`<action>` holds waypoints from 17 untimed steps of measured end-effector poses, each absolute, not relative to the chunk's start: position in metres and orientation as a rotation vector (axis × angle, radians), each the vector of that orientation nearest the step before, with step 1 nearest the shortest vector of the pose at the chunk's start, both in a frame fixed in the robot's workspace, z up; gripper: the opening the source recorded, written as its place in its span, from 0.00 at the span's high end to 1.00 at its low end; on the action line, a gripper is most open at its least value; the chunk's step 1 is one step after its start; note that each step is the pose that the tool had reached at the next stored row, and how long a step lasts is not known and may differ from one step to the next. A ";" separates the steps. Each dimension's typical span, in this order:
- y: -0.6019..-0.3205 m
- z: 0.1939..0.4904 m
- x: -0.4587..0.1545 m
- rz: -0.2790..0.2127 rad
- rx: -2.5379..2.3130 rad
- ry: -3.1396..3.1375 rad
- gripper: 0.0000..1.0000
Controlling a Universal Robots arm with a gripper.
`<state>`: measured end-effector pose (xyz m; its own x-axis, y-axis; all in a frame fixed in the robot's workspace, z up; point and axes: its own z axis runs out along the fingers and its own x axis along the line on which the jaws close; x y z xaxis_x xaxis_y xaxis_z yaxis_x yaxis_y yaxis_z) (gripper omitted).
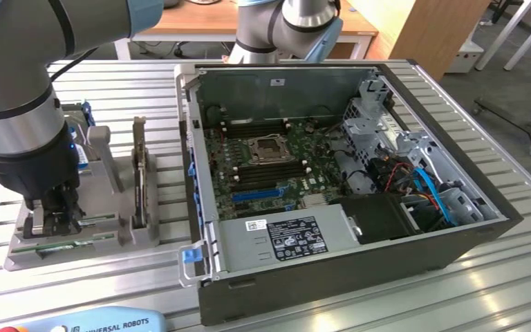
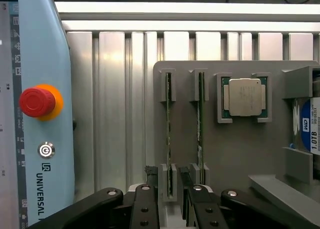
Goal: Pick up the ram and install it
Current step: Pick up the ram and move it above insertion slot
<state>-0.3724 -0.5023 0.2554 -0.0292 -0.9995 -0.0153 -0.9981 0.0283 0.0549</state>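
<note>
Two green ram sticks stand on edge in slots of a grey holder (image 2: 235, 154). My gripper (image 2: 167, 175) is low over the holder's end, open, its black fingers (image 2: 150, 189) on either side of the ram (image 2: 168, 119) nearest the teach pendant, not touching it. The second ram stick (image 2: 200, 114) stands in the adjacent slot, just outside the other finger. In the exterior view my gripper (image 1: 53, 220) hangs over the near end of the holder (image 1: 118, 238) at the exterior view's left, beside the open computer case (image 1: 339, 180). Dark memory slots (image 1: 275, 169) flank the processor socket (image 1: 267, 149).
A square silver processor (image 2: 245, 96) and a hard drive with a blue-white label (image 2: 311, 124) sit in the same holder. The teach pendant (image 2: 37, 114) with its red stop button lies close by. The case's raised walls, power supply (image 1: 289, 238) and cables (image 1: 431, 190) crowd the motherboard.
</note>
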 end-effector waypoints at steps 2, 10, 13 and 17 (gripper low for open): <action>-0.502 0.255 -0.372 -0.078 2.170 -2.233 0.70; -0.499 0.250 -0.372 -0.078 2.170 -2.232 0.70; -0.499 0.247 -0.372 -0.078 2.170 -2.232 0.70; -0.499 0.245 -0.372 -0.078 2.170 -2.232 0.70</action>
